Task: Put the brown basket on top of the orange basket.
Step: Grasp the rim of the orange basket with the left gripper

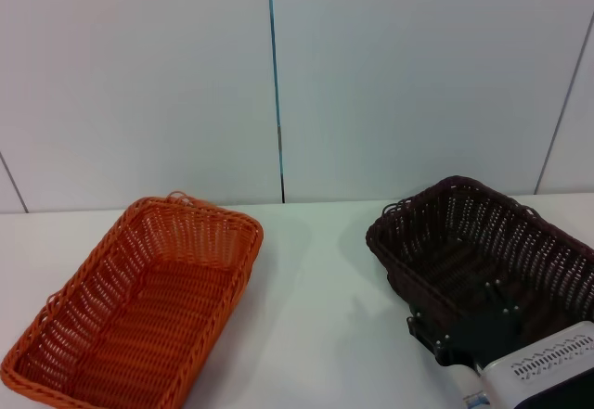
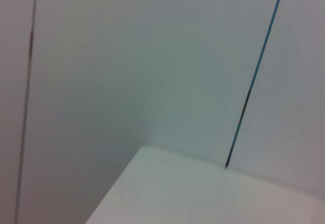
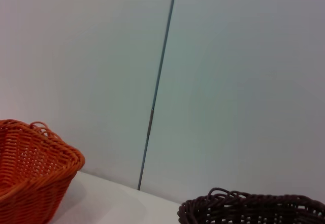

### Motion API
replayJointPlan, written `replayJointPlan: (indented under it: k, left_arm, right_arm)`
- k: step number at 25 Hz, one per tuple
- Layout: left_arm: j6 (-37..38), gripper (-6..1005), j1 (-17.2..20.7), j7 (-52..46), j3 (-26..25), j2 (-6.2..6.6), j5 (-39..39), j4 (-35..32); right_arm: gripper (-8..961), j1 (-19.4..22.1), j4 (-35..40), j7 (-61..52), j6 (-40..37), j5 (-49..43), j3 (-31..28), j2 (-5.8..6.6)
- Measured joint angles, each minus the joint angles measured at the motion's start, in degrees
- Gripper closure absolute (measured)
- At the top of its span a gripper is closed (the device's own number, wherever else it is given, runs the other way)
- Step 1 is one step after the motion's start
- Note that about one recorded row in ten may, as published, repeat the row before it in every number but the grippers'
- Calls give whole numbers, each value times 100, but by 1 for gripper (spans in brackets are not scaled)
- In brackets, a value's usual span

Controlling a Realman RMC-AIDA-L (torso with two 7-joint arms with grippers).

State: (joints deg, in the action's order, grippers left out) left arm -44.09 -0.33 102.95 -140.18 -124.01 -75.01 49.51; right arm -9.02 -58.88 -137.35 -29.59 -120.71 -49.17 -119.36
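Note:
The orange basket (image 1: 139, 302) stands empty on the white table at the left in the head view, and its end shows in the right wrist view (image 3: 30, 165). The brown basket (image 1: 487, 256) stands empty on the table at the right, apart from the orange one; its rim shows in the right wrist view (image 3: 254, 209). My right gripper (image 1: 464, 325) is at the brown basket's near wall, its black parts overlapping the weave. My left gripper is out of view.
The white table (image 1: 316, 335) runs back to a pale panelled wall with a dark seam (image 1: 276, 84). A wide strip of table lies between the two baskets. The left wrist view shows only a table corner (image 2: 167, 183) and the wall.

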Motion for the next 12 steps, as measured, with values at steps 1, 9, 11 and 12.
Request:
replayJointPlan:
  k: [1, 9, 11, 12]
  left_arm:
    - [59, 392, 31, -348, 119, -1, -129, 259]
    - [758, 408, 792, -3269, 1586, -27, -1647, 2594]
    - [849, 412, 975, -3946, 1769, -26, -2006, 3046]
    - [850, 414, 1041, -4313, 1815, -25, -2255, 3252]
  right_arm:
    - [116, -1, -1, 0, 0, 35, 4, 0]
    - [115, -12, -34, -2, -1, 160, 13, -6]
    - [115, -55, -17, -2, -3, 222, 13, -8]
    - [115, -125, 30, 17, -3, 233, 14, -11]
